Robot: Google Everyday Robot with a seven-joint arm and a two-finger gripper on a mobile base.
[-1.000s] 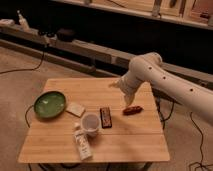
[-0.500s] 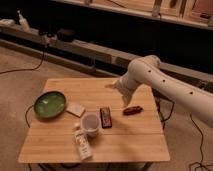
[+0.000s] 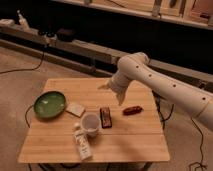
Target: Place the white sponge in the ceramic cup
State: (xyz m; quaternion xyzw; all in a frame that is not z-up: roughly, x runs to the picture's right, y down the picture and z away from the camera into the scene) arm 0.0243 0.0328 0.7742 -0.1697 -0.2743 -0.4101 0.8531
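The hand (image 3: 120,98) hangs well above the back half of the worktop (image 3: 131,139), right of its middle, at the end of a thick white arm (image 3: 165,86) that comes in from the right and bends down at the elbow. It holds nothing that can be made out. It is spread open.

The ceramic cup (image 3: 91,123) stands upright in front of the hand and to its left, near the middle of the worktop, its wide mouth open. The white sponge (image 3: 76,109) lies flat farther left, well apart from the hand, just behind and to the left of the cup and just beside the rim of the green plate (image 3: 50,104).

The worktop is a pale wooden table with plank lines. The green plate sits at its left edge. A white printed carton (image 3: 82,144) lies near the front edge, tilted, its upper end close to the cup. A dark flat bar (image 3: 105,117) lies just right of the cup. A small red-brown packet (image 3: 132,110) lies right of that, nearly below the hand.

Around the table the floor (image 3: 20,82) is tan carpet. A long dark ledge (image 3: 75,47) runs along the back wall. Black cables (image 3: 31,67) trail across the carpet at the left, and a small pale bottle (image 3: 21,20) stands on the ledge at the far left.
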